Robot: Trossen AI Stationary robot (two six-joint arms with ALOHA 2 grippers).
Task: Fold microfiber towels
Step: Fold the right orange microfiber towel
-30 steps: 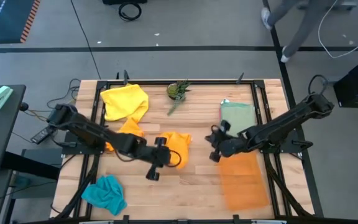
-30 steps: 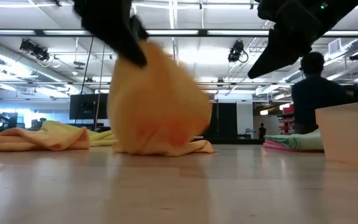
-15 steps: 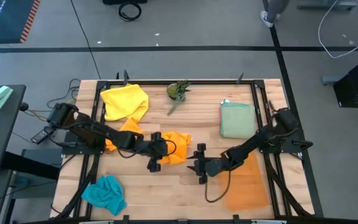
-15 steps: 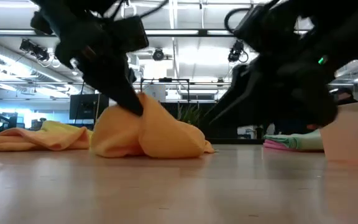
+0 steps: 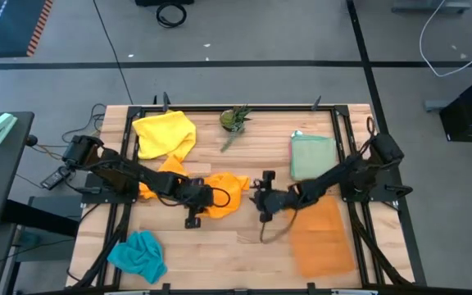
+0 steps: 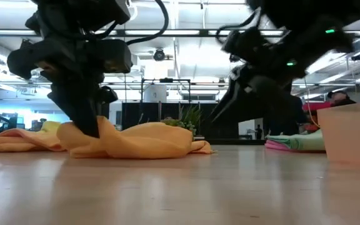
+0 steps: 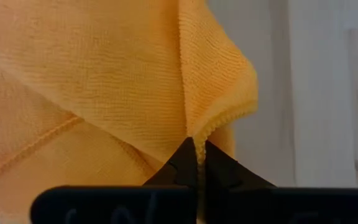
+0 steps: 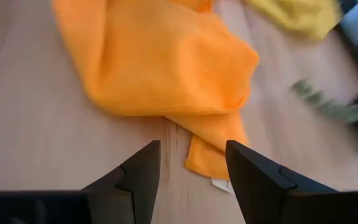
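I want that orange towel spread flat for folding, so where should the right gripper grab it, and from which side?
Probably the loose corner of the orange towel, the flap lying flat on the wood beyond the bunched part. The right gripper is open with that corner just ahead of its fingers, so a low approach from the table's right side suits. The left gripper already pinches the opposite hem.
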